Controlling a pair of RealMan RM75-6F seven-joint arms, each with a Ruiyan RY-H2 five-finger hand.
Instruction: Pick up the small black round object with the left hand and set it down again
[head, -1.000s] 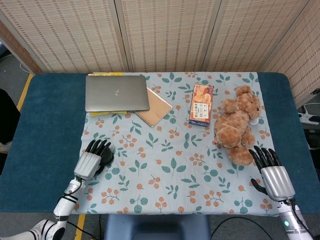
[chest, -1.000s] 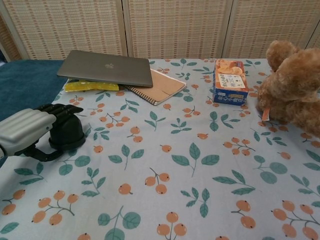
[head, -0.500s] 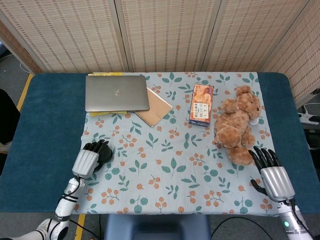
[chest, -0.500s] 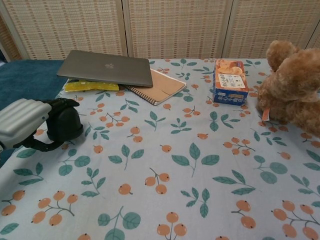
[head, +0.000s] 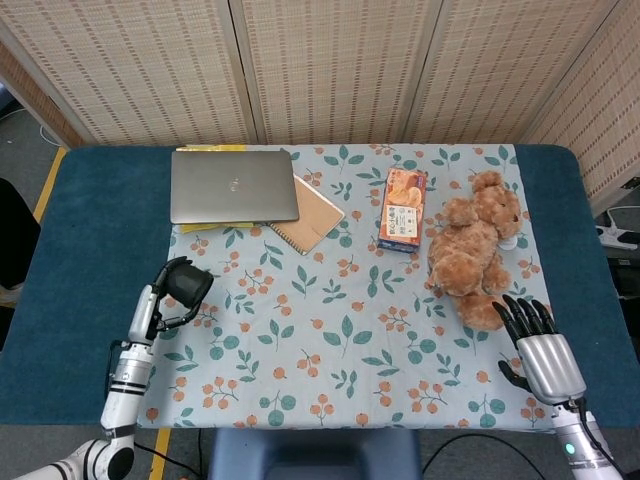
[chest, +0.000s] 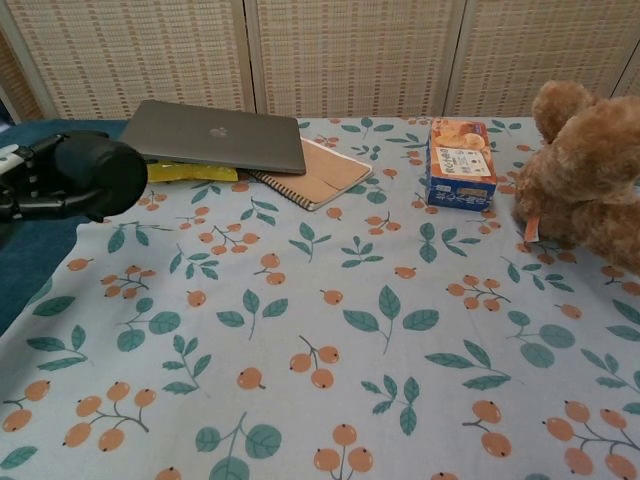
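At the left edge of the floral cloth, the left robot hand grips the small black round object, lifted off the desk. Right robot hand hovers palm down near the front right corner, fingers spread, holding nothing, just in front of the teddy bear. Closed grey laptop shows a logo, too small to read. Snack box has print, illegible. Notebook lies partly under the laptop.
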